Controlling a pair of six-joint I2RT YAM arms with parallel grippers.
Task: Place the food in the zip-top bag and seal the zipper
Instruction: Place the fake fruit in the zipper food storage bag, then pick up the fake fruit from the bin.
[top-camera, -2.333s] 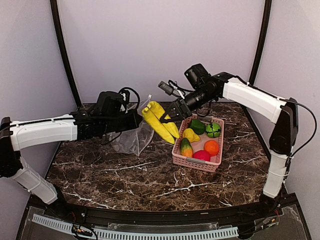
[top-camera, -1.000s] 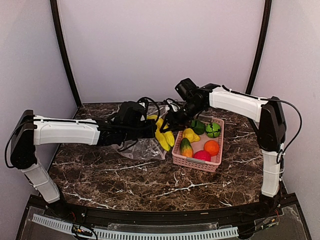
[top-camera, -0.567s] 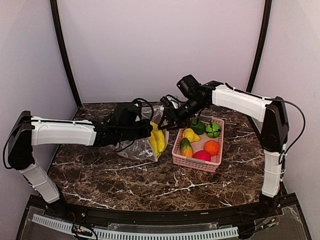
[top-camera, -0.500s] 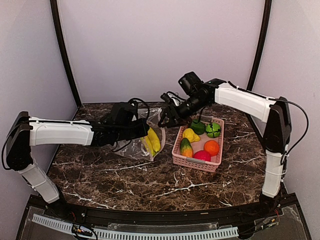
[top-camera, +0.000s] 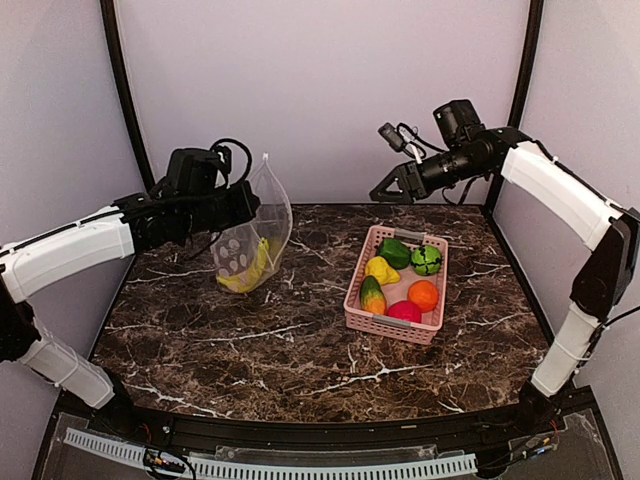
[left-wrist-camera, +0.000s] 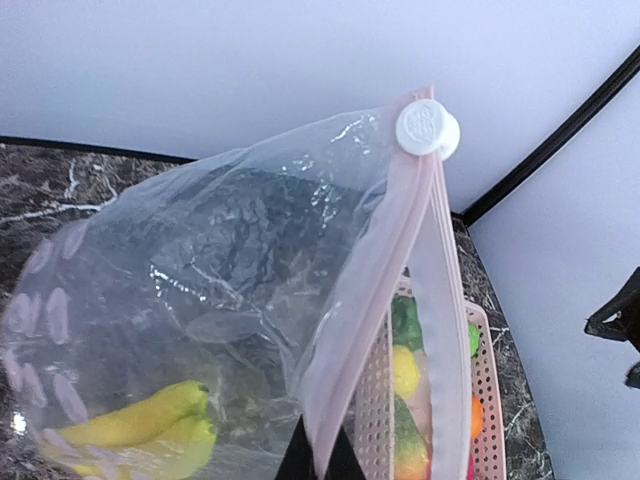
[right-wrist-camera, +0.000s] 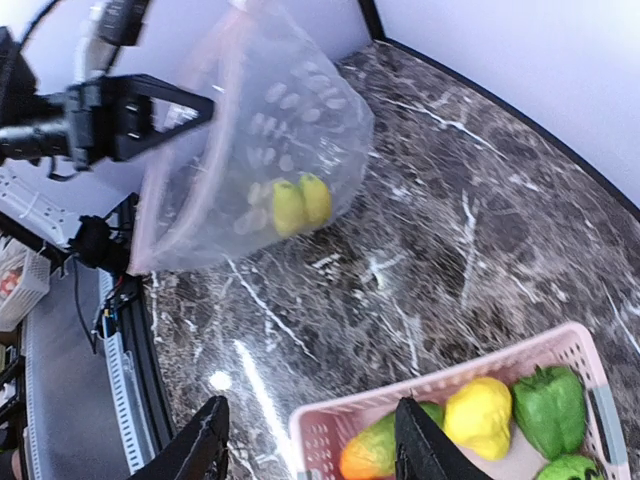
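Note:
The zip-top bag (top-camera: 255, 225) hangs off the table at back left, with a yellow banana (top-camera: 250, 272) in its bottom. My left gripper (top-camera: 252, 205) is shut on the bag's mouth edge. In the left wrist view the zipper (left-wrist-camera: 370, 290) runs up to a white slider (left-wrist-camera: 428, 128), and the banana (left-wrist-camera: 140, 425) lies low in the bag. The mouth gapes slightly. My right gripper (top-camera: 385, 195) hangs open and holds nothing, high behind the pink basket (top-camera: 352, 300). The rest of the food sits in that basket: yellow pepper (top-camera: 381, 269), green pepper (top-camera: 394, 252), orange (top-camera: 423, 295), red-pink ball (top-camera: 403, 312).
In the right wrist view the open right gripper (right-wrist-camera: 315, 450) frames the basket's rim (right-wrist-camera: 430, 400), and the bag (right-wrist-camera: 260, 140) hangs beyond it. A green ball (top-camera: 426, 260) and a green-orange fruit (top-camera: 372, 295) also lie in the basket. Black posts stand at the back corners.
The banana left the right gripper and dropped into the bag. The right arm pulled back up and to the right. The left arm lifted the bag and carried it left.

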